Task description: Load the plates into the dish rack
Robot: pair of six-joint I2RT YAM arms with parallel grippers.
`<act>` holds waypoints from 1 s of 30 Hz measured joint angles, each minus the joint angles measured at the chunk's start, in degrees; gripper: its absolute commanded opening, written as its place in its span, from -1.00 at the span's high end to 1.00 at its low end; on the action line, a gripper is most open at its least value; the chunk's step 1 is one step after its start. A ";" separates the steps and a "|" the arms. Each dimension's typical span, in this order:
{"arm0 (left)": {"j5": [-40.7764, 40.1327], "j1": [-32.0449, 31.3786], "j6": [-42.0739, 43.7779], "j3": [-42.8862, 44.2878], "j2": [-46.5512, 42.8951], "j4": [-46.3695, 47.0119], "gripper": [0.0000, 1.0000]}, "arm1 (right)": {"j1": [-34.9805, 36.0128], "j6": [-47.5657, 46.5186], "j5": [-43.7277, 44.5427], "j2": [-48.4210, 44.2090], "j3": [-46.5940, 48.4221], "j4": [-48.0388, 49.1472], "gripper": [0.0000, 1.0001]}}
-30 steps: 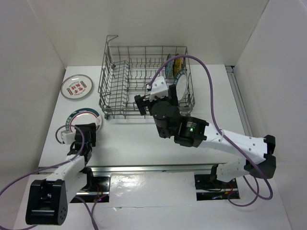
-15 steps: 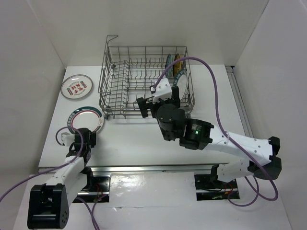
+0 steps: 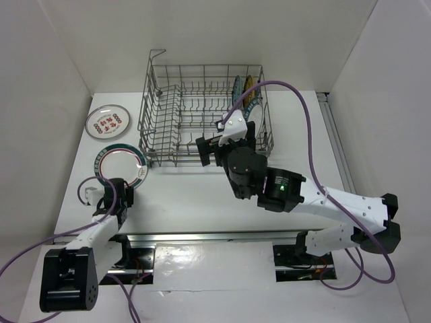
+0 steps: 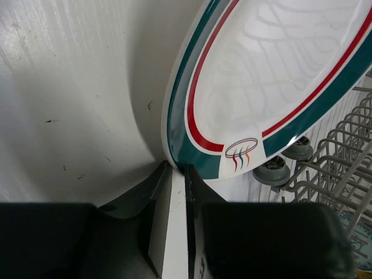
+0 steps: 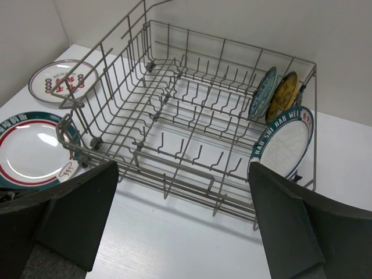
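Observation:
A white plate with a teal rim [image 3: 120, 165] lies on the table left of the dish rack [image 3: 202, 114]. My left gripper [image 3: 112, 193] is at its near edge. In the left wrist view the two fingers pinch that rim [image 4: 177, 170] and the plate [image 4: 273, 75] tilts up from the table. My right gripper [image 3: 225, 149] hovers open over the rack's near rail with nothing in it [image 5: 186, 221]. Three plates stand in the rack's right end: teal-blue patterned [image 5: 263, 92], yellow [image 5: 283, 96] and white with a lettered rim [image 5: 285, 145]. A plate with red marks [image 3: 107, 122] lies at the far left.
The rack's wheels and wire side [image 4: 337, 157] are close to the right of the held plate. White walls enclose the table on the left, back and right. A metal rail [image 3: 202, 237] runs along the near edge.
My left gripper's jaws have come together on the teal-rimmed plate's near edge, and the plate has shifted slightly. The right arm has drifted a little to the right, still open.

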 measured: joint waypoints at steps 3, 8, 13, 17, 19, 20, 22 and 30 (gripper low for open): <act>0.11 0.42 -0.28 0.04 0.28 -0.07 0.46 | 0.02 -0.24 -0.11 -0.57 -0.46 0.44 -1.00; 0.15 1.38 -0.07 0.04 0.24 -0.11 0.38 | 0.02 -0.90 -0.11 -0.92 -0.61 0.81 -1.00; 0.15 2.08 1.22 0.35 0.11 0.33 0.18 | 0.02 -1.25 -0.11 -0.92 -0.79 1.07 -1.00; 0.11 2.36 2.67 0.42 -0.17 1.01 0.10 | 0.02 -1.46 -0.11 -0.85 -0.83 1.20 -1.00; 0.09 2.36 3.28 0.39 -0.70 1.03 0.05 | 0.02 -1.57 -0.11 -0.81 -0.83 1.20 -1.00; 0.09 2.36 3.96 0.31 -0.92 1.03 0.05 | 0.02 -1.66 -0.11 -0.74 -0.83 1.22 -1.00; -0.02 2.36 4.37 0.02 -1.25 1.16 0.02 | 0.04 -1.70 -0.11 -0.59 -0.83 1.22 -1.00; -0.24 3.19 5.60 0.00 -0.26 2.67 -0.01 | 0.04 -1.90 -0.13 -0.20 -0.83 1.20 -1.00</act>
